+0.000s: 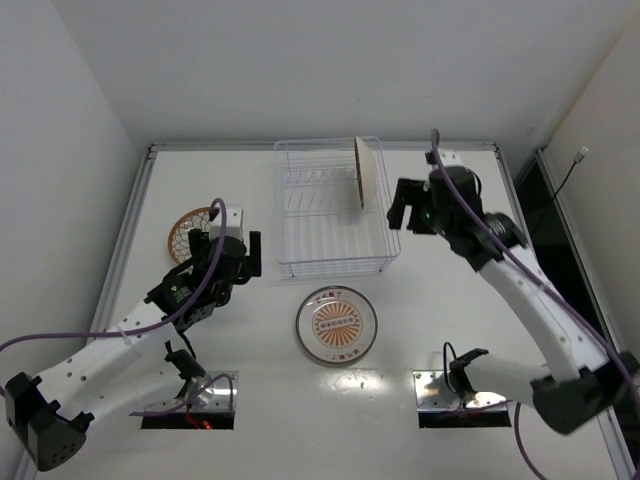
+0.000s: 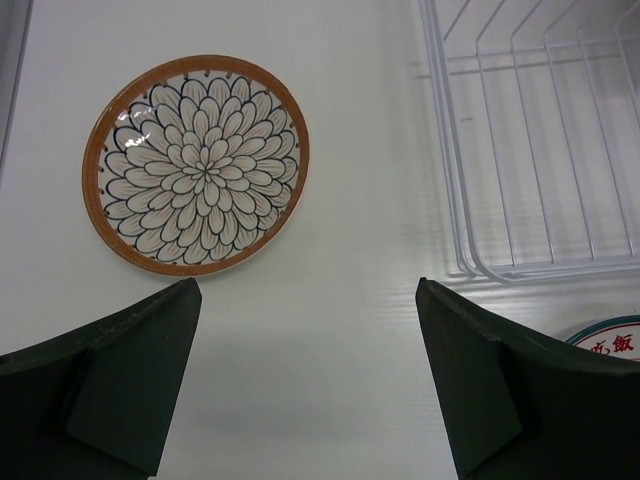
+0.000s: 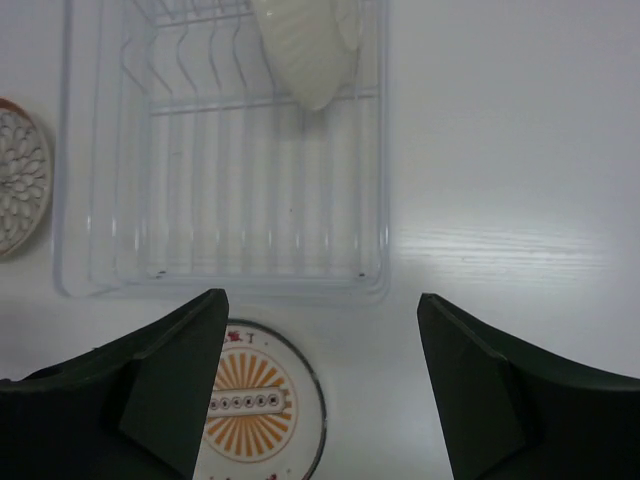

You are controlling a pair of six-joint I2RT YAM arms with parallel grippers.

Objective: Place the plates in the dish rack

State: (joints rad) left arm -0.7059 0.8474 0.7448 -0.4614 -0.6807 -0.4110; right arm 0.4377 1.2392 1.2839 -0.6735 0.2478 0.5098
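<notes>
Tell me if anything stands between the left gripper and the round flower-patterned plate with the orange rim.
Nothing visible does. In the left wrist view only bare white table lies between the open left gripper and the round orange-rimmed flower-patterned plate; the white wire dish rack stands off to the right.

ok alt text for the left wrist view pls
A flower-pattern plate with an orange rim lies flat on the white table, left of the wire dish rack. The open, empty left hand frames the bottom edge.
</notes>
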